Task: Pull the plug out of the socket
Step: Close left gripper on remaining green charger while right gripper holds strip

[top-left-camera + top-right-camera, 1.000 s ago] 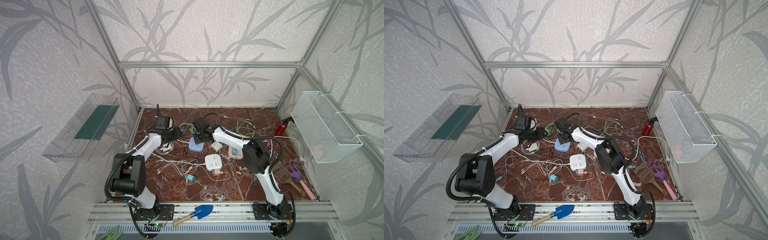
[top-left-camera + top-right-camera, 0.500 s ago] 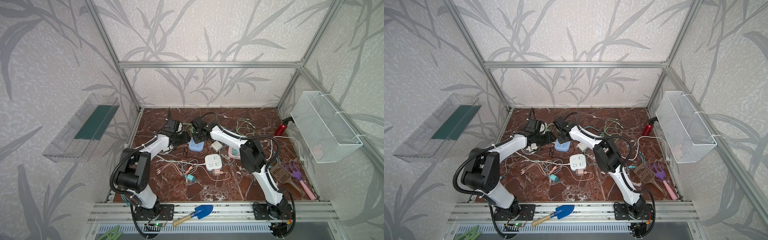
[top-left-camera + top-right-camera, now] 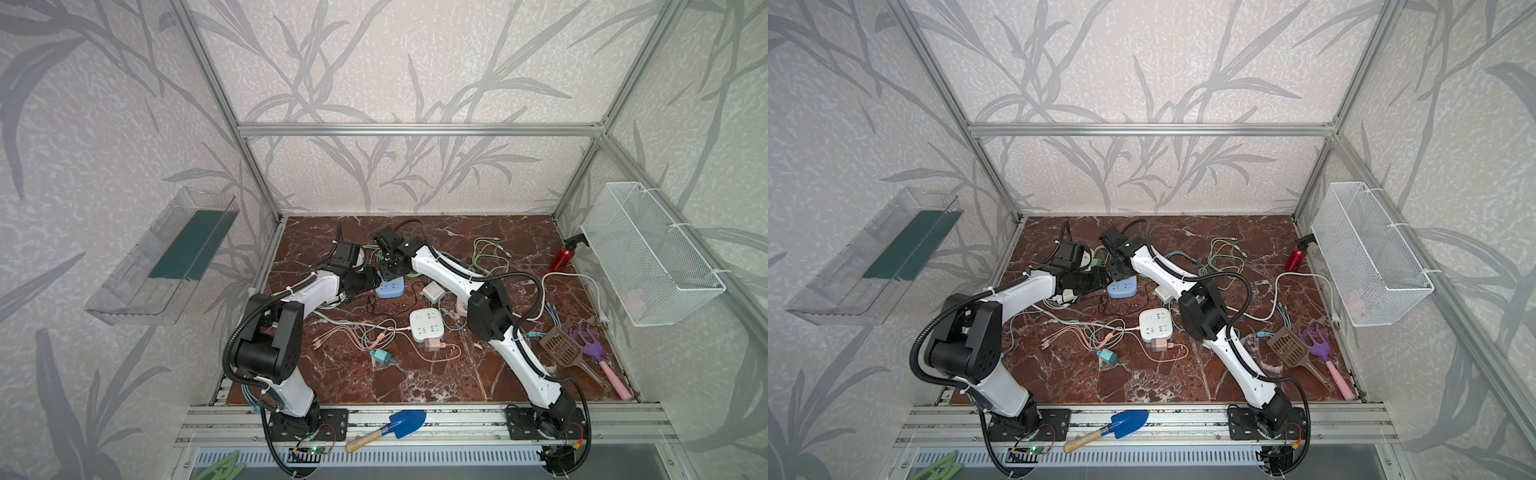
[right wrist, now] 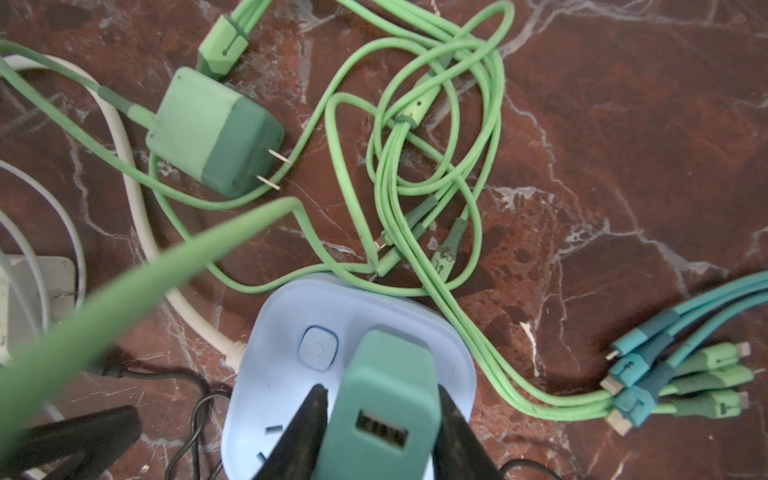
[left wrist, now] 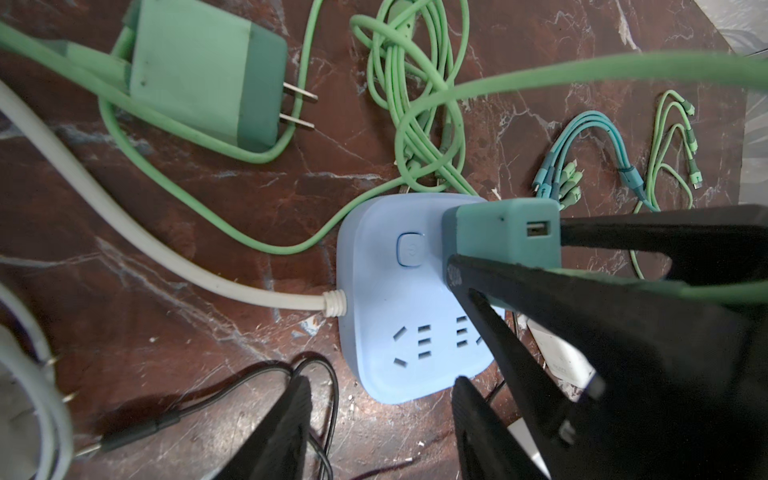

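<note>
A light blue socket (image 3: 390, 287) (image 3: 1122, 288) lies on the marble floor toward the back left of centre. A teal plug (image 4: 386, 411) (image 5: 498, 237) with a USB port stands in its top. My right gripper (image 4: 380, 432) (image 3: 388, 272) comes down from above. Its black fingers (image 4: 309, 424) press both sides of the plug. My left gripper (image 5: 383, 380) (image 3: 372, 279) is open, low at the socket's left edge, and its fingertips (image 5: 303, 390) straddle the socket's near rim without touching it. A white cord (image 5: 166, 249) leaves the socket's side.
A loose green charger (image 4: 216, 133) and tangled green cables (image 4: 432, 137) lie just behind the socket. A white socket (image 3: 426, 325) with a pink plug (image 3: 433, 345) sits nearer the front. A red bottle (image 3: 561, 257), a wire basket (image 3: 648, 257) and a scoop (image 3: 561, 347) are on the right.
My left arm has swung right, bringing its gripper up to the blue socket. My right gripper's fingers have narrowed onto the teal plug.
</note>
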